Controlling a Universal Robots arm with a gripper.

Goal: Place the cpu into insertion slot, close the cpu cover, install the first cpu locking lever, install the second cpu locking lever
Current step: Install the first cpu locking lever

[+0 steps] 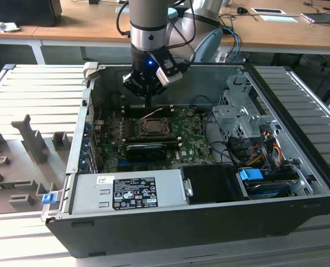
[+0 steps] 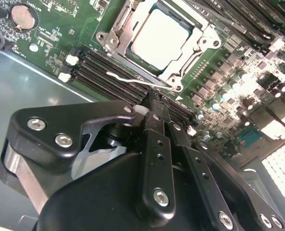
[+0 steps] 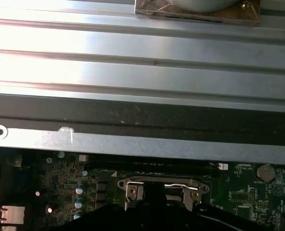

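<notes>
The cpu [image 2: 159, 36] is a pale square chip lying in the socket on the green motherboard [image 2: 51, 41]. The cpu cover [image 2: 119, 36], a silver frame, lies flat around it. A thin wire locking lever [image 2: 128, 79] runs along the socket's far side, with its hooked end sticking out free. My gripper [image 2: 154, 103] has its black fingers together just beside that lever, holding nothing. In the exterior view the gripper [image 1: 148, 104] hangs straight down over the far edge of the socket [image 1: 153, 127]. The first wrist view shows the socket [image 3: 161, 185] below the case wall.
The motherboard sits in an open computer case [image 1: 170, 222]. Black memory slots [image 2: 104, 72] run beside the socket. A power supply [image 1: 128, 192] lies along the front, with a drive cage and cables [image 1: 248, 139] at the exterior view's right. Ribbed metal table [image 1: 37, 89] surrounds the case.
</notes>
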